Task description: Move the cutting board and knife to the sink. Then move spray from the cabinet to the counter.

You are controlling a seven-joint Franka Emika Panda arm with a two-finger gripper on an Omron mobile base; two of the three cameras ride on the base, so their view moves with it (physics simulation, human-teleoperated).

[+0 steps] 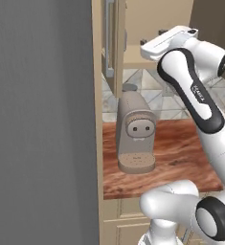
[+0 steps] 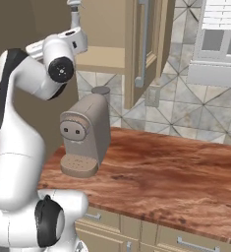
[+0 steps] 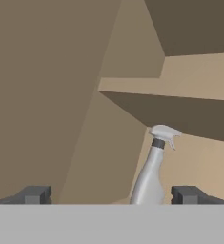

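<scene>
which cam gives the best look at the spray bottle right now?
Hand view. The spray stands upright inside the cabinet, pale body, dark collar and trigger head clear, between the open jaws of the gripper but nearer the right one. The right base view catches just the gripper at the frame edge; the left base view gives nothing usable.

Home kitchen, wood-grain counter [image 2: 176, 172], coffee machine [image 2: 85, 133], tiled backsplash [image 2: 186, 106], wall cabinet [image 2: 136, 44], drawers [image 2: 186, 241]

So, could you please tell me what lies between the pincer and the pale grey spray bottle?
Nothing: in the hand view the open pincer faces the pale grey spray bottle across bare tan cabinet shelf.
</scene>
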